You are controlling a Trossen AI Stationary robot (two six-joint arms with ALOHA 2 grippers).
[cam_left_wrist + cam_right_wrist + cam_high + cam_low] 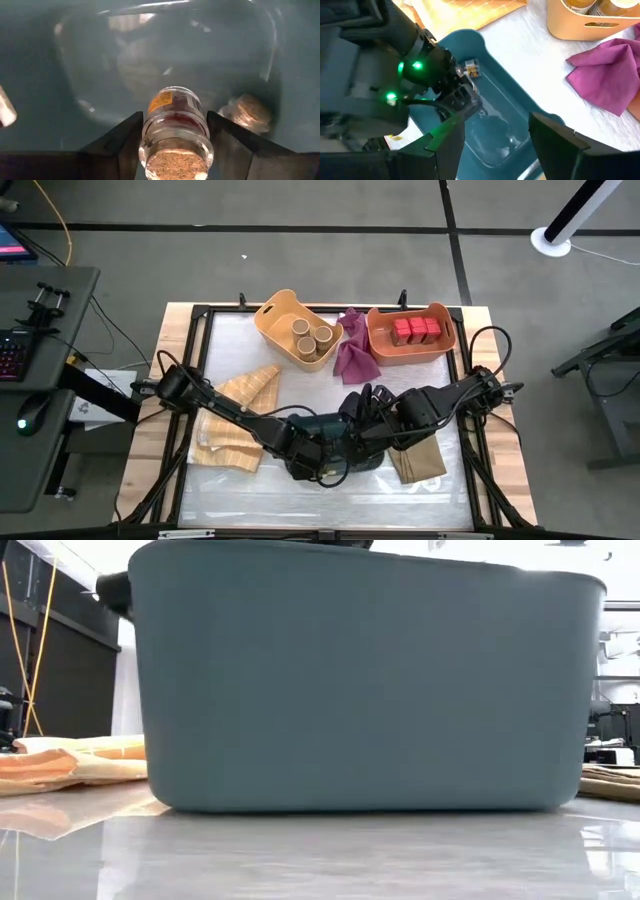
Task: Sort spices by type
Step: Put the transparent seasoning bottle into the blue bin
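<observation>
Blue bin (365, 680), left gripper (175, 135) around jar (175, 132)

arms: dark, jointed | left arm (395, 75): green lights | cables: black | pincer fingers (125, 145): dark, angular

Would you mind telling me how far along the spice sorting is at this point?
Done: tan cylinders sit in one orange bin, red tins in the other. In hand: the left gripper has a small jar between its fingers inside the teal bin, beside another jar. Nothing visible remains loose.
</observation>
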